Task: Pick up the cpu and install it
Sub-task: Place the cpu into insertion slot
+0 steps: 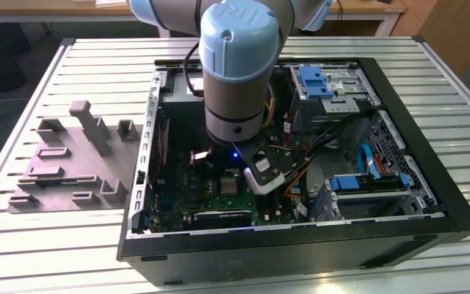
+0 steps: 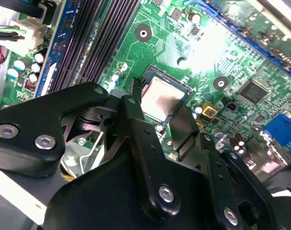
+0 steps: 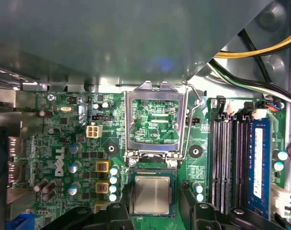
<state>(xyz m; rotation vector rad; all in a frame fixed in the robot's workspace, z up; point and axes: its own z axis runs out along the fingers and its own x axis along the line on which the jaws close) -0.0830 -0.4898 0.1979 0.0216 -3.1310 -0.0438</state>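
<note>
Your tool (image 3: 151, 202) is down inside the computer case (image 1: 431, 228) on the desk (image 1: 96, 61), straddling the cpu (image 3: 151, 192). The cpu lies flat in its socket on the green motherboard (image 3: 64, 143), so pickup and carry look done and seating looks nearly done. You cannot tell from either wrist view whether the tool is pinching the chip or has let go. The metal retaining frame (image 3: 155, 92) stands hinged open beside the socket, so clamping is left.
</note>
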